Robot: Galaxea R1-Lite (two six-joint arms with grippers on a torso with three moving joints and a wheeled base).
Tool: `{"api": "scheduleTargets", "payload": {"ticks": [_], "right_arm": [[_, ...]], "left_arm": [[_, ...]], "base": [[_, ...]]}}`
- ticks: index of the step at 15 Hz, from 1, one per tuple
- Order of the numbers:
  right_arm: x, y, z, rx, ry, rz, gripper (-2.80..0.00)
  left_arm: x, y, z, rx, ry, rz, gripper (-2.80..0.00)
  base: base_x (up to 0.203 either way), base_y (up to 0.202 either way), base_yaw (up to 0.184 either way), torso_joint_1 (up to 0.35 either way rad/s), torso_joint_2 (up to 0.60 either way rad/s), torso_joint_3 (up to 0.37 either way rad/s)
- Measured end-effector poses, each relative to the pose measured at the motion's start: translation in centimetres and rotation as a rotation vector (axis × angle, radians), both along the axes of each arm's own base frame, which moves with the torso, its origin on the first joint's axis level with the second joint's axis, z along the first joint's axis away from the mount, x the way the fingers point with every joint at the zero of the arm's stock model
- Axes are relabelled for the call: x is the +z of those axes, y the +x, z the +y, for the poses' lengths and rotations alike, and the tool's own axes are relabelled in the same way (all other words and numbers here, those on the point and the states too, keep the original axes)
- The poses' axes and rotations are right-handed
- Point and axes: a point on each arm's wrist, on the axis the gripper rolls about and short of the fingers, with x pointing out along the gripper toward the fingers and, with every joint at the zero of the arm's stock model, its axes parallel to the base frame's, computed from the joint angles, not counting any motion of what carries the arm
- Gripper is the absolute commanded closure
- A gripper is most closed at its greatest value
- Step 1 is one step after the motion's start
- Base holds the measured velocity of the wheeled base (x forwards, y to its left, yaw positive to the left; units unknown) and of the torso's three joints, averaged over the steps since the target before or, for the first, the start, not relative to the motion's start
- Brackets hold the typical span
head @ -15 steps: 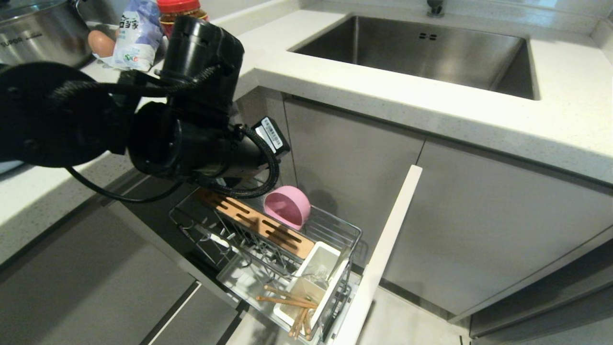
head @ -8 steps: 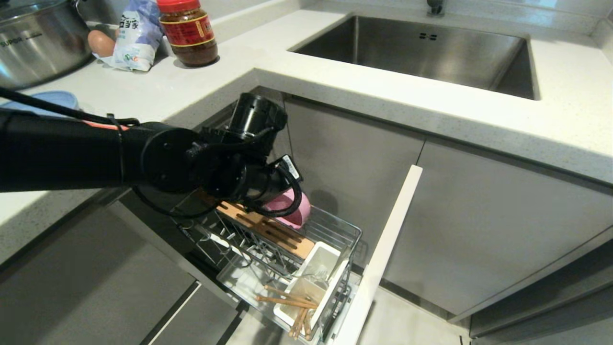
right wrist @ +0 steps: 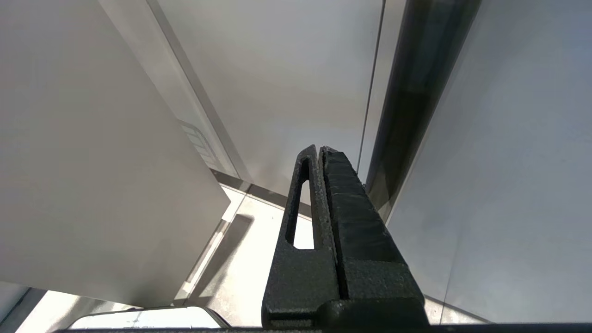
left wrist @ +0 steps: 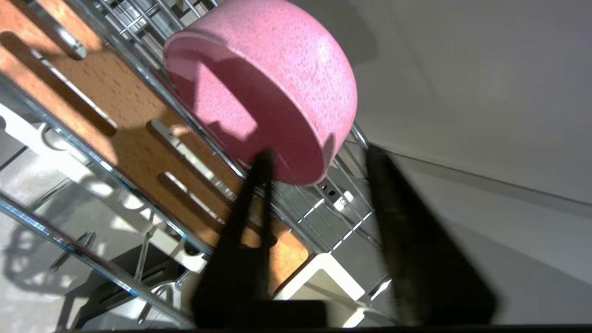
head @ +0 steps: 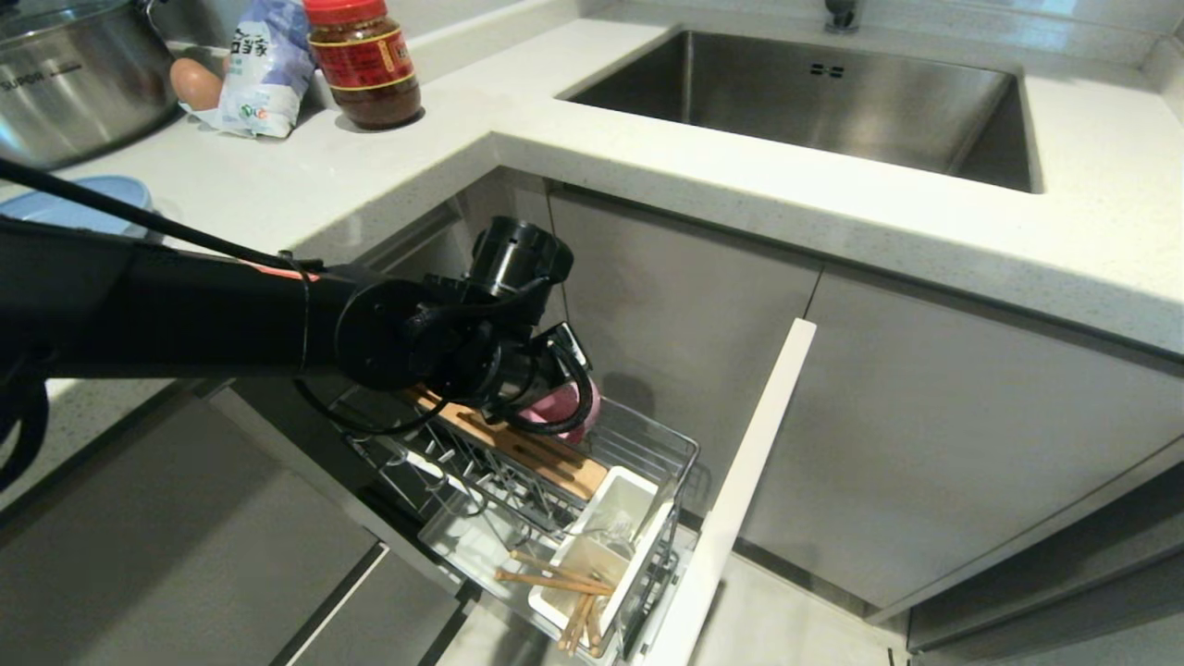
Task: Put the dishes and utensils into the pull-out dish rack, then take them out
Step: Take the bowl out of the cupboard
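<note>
Two tools are in play, though only the left tool [left wrist: 319,157] is at work: its arm reaches down from the counter [head: 305,176] to the pull-out dish rack [head: 647,444], its fingers [left wrist: 393,194] spread on either side of the lower rim of the pink bowl [left wrist: 277,78], one fingertip right at the rim. That bowl rests tipped on its side on the chrome wires, beside the slotted wooden strip [head: 555,462]. Wooden chopsticks [head: 555,578] lean in the white utensil cup [head: 601,546] near the rack's white front panel [head: 740,490]. Part of the light blue plate [head: 83,199] shows on the counter, near a steel pot [head: 74,83] and a sauce jar [head: 365,60]. Off to the side, the right tool [right wrist: 320,152] hangs with its fingers pressed together near grey cabinet panels.
</note>
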Motion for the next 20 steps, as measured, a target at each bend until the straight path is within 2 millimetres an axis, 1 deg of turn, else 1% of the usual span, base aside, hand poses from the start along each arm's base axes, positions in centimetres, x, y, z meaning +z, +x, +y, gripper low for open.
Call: {"api": "scheduleTargets", "payload": {"ticks": [3, 6, 12, 15, 19, 20], "right_arm": [[0.0, 0.0, 0.0, 0.0, 0.0, 0.0, 0.0], [0.0, 0.0, 0.0, 0.0, 0.0, 0.0, 0.0], [0.0, 0.0, 0.0, 0.0, 0.0, 0.0, 0.0], [0.0, 0.0, 0.0, 0.001, 0.0, 0.0, 0.0], [0.0, 0.0, 0.0, 0.0, 0.0, 0.0, 0.0], [0.0, 0.0, 0.0, -0.001, 0.0, 0.0, 0.0]], "left_arm": [[-0.4, 0.4, -0.2, -0.001, -0.005, -0.006, -2.8], [-1.0, 1.3, -0.8, -0.025, -0.023, -0.031, -2.8], [-3.1, 3.3, -1.3, -0.053, -0.019, -0.019, -2.8], [-3.4, 3.9, -1.3, -0.045, -0.014, -0.021, -2.8], [-3.6, 4.1, -1.5, -0.045, -0.011, -0.022, -2.8], [-3.6, 4.1, -1.5, -0.048, -0.01, -0.02, 0.0]], "base": [[0.0, 0.0, 0.0, 0.0, 0.0, 0.0], [0.0, 0.0, 0.0, 0.0, 0.0, 0.0], [0.0, 0.0, 0.0, 0.0, 0.0, 0.0], [0.0, 0.0, 0.0, 0.0, 0.0, 0.0], [0.0, 0.0, 0.0, 0.0, 0.0, 0.0], [0.0, 0.0, 0.0, 0.0, 0.0, 0.0]]}}
